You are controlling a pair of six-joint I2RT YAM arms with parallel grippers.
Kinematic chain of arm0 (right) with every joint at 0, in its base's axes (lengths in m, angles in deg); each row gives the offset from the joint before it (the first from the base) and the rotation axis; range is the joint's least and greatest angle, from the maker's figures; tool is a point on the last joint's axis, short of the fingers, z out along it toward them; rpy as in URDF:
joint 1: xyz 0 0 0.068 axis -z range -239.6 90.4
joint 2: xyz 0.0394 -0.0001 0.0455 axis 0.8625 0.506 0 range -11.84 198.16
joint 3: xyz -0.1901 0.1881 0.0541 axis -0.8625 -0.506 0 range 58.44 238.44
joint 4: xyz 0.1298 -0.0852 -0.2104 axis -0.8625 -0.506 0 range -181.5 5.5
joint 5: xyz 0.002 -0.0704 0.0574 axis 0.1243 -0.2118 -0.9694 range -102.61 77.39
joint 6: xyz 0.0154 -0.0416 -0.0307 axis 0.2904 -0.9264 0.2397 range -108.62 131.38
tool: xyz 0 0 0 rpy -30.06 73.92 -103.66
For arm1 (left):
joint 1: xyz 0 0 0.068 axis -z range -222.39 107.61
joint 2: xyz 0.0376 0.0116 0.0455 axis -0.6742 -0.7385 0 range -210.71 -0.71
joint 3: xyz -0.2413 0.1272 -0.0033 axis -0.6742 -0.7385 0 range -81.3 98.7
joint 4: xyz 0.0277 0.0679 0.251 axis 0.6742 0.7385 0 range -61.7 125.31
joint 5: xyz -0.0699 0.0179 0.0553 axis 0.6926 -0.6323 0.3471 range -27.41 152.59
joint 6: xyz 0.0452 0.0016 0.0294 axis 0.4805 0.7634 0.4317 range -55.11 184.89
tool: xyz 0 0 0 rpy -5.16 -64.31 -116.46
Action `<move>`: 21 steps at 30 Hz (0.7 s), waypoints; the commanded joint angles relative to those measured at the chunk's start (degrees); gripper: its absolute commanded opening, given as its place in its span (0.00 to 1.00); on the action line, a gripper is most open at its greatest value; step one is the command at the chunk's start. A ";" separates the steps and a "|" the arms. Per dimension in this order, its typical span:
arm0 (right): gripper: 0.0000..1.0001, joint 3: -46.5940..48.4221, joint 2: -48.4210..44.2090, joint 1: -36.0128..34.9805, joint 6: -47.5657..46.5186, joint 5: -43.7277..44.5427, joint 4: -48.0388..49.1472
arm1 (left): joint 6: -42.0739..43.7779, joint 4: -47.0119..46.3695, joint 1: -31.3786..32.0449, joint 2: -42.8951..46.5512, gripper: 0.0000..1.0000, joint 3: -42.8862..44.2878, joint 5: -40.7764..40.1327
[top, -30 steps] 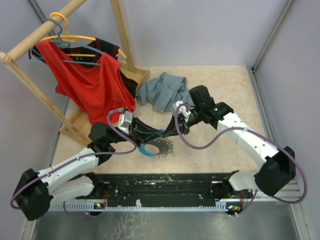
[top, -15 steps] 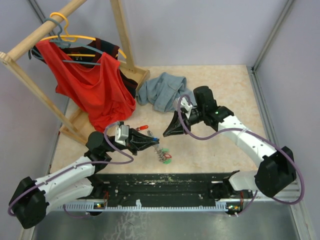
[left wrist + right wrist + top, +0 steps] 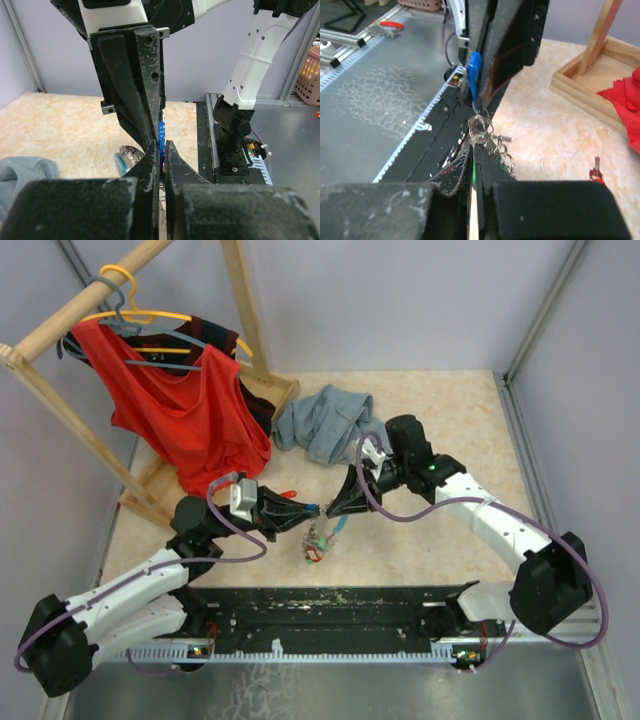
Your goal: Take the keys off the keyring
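Observation:
My two grippers meet tip to tip above the table's near middle. The left gripper (image 3: 311,512) (image 3: 161,143) is shut on a blue key (image 3: 161,131) (image 3: 473,75). The right gripper (image 3: 336,508) (image 3: 473,143) is just starting to open at the keyring's silvery rings (image 3: 484,126), and a green sliver shows between its jaws. The rest of the keyring (image 3: 322,536) hangs under the fingertips, with its light blue part (image 3: 339,530) (image 3: 120,161) and red and green key heads (image 3: 313,553) lowest. One red key (image 3: 287,494) (image 3: 595,175) lies loose on the table behind the left gripper.
A grey-blue cloth garment (image 3: 325,420) lies behind the right arm. A wooden clothes rack (image 3: 240,310) with a red shirt (image 3: 180,410) and hangers fills the far left; its base frame (image 3: 585,82) sits on the table. A black rail (image 3: 330,605) runs along the near edge.
Half a second ago the grippers were apart, the key bunch hanging from the left one. They have closed together again, and the right gripper has just started to open at the rings.

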 commanded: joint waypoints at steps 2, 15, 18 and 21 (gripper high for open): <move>0.11 5.31 -0.50 -2.31 -12.00 -2.31 -13.75 | -2.31 -1.71 -0.25 0.15 0.00 3.31 -3.10; 0.30 1.56 -1.48 -3.54 4.74 11.98 2.88 | -4.62 -4.75 -0.25 -4.43 0.00 5.85 -2.59; 0.34 1.79 -1.73 -3.54 5.83 12.42 3.73 | -5.27 -5.66 -0.25 -4.87 0.00 5.68 -2.28; 0.34 1.65 -1.83 -3.54 6.32 12.12 3.94 | -5.76 -5.99 -0.25 -5.11 0.00 5.66 -2.62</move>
